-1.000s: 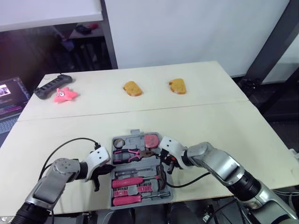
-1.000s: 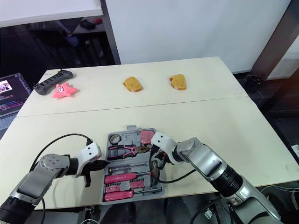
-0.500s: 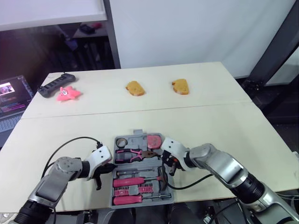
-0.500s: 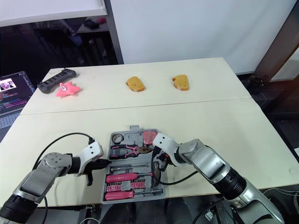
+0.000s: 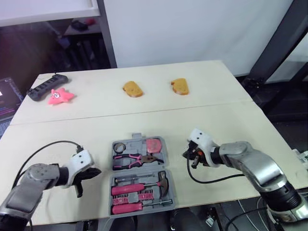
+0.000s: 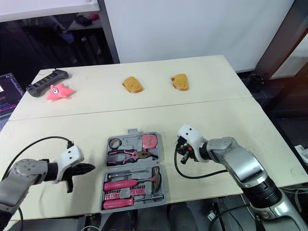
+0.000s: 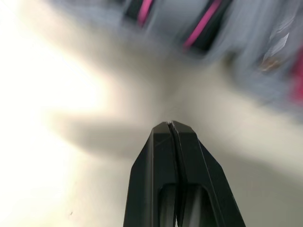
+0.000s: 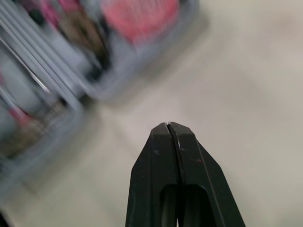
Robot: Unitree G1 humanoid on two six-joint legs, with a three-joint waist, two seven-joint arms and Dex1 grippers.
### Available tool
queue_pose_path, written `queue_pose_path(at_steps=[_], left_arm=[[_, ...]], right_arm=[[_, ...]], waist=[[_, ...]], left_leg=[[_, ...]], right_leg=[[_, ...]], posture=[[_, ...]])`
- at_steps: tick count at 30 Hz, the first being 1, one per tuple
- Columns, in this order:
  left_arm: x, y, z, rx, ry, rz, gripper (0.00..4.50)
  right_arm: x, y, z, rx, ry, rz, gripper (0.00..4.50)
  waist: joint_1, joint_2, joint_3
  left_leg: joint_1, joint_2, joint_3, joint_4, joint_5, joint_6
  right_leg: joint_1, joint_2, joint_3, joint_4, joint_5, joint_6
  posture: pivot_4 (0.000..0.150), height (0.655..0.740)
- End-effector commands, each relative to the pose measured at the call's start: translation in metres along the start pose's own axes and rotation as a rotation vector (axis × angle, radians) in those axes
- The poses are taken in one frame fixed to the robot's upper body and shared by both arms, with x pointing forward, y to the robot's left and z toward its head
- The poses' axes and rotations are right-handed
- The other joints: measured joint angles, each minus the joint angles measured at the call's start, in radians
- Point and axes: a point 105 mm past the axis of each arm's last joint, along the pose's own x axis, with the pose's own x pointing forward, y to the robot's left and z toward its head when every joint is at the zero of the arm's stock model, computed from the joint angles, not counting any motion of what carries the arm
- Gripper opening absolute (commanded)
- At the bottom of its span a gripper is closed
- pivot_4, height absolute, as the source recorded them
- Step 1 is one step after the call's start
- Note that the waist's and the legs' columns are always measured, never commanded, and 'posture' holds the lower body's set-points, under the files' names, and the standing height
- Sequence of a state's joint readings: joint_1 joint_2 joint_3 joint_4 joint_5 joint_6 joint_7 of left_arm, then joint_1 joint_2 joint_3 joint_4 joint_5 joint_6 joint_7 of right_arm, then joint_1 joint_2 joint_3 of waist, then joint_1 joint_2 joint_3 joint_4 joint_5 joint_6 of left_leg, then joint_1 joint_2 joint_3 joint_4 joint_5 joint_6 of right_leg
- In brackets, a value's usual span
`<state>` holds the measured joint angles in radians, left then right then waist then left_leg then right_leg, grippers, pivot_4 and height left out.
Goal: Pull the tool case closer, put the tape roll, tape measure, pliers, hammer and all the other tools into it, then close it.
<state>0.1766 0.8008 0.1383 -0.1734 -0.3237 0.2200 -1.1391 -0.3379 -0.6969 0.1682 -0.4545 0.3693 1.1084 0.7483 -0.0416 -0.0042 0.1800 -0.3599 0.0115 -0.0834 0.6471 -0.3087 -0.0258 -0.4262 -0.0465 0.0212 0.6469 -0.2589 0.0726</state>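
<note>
The grey tool case [image 5: 140, 139] lies open near the table's front edge. It holds a tape roll [image 5: 120, 146], a pink tape measure [image 5: 154, 144], pliers [image 5: 137, 159], a hammer [image 5: 147, 184] and pink-handled screwdrivers [image 5: 127, 207]. My left gripper [image 5: 96, 172] hovers over the bare table a short way left of the case, shut and holding nothing. On the case's right side, apart from it, my right gripper [image 5: 187, 155] is shut and holds nothing too. Both wrist views show closed fingertips [image 7: 170, 124] [image 8: 168, 124] with the blurred case [image 8: 52, 71] beyond.
Two brown bread-like pieces [image 5: 132, 89] [image 5: 181, 86] lie at the back of the table. A pink star toy [image 5: 60, 95] and a black power strip [image 5: 41, 88] sit at the back left. A laptop [image 5: 7, 96] stands off the left edge. Cables trail from both wrists.
Both grippers have drawn back from the case's sides, the left one to the left and the right one to the right. The camera has shifted a little.
</note>
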Motion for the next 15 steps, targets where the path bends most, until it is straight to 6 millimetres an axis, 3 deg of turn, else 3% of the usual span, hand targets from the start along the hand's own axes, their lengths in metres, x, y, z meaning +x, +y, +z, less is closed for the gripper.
queue_pose_path(at_steps=[1,6,15], left_arm=[[-0.009,-0.034,0.017,-0.002,-0.21,-0.133,0.0],[0.002,-0.07,-0.001,-0.068,-0.215,-0.264,0.0],[0.032,-0.074,-0.029,-0.011,-0.2,-0.245,0.0]], right_arm=[[-0.003,0.016,0.011,0.009,-0.067,0.064,0.02],[0.003,0.016,0.002,0.034,-0.029,0.052,0.02],[0.003,0.024,0.013,0.052,-0.054,0.082,0.02]], waist=[[0.002,0.0,0.0],[0.011,-0.001,0.001],[0.026,-0.001,0.002]], left_leg=[[-0.001,0.0,0.0,0.0,0.0,0.0],[-0.002,-0.002,0.002,0.001,0.0,0.0],[-0.002,-0.002,0.002,0.002,0.001,-0.001]], right_leg=[[0.0,0.0,0.0,-0.001,0.0,0.0],[0.0,0.0,0.0,-0.003,-0.002,-0.003],[0.001,0.001,0.0,-0.002,0.0,-0.004]], posture=[[0.15,0.74],[0.15,0.74],[0.15,0.74]])
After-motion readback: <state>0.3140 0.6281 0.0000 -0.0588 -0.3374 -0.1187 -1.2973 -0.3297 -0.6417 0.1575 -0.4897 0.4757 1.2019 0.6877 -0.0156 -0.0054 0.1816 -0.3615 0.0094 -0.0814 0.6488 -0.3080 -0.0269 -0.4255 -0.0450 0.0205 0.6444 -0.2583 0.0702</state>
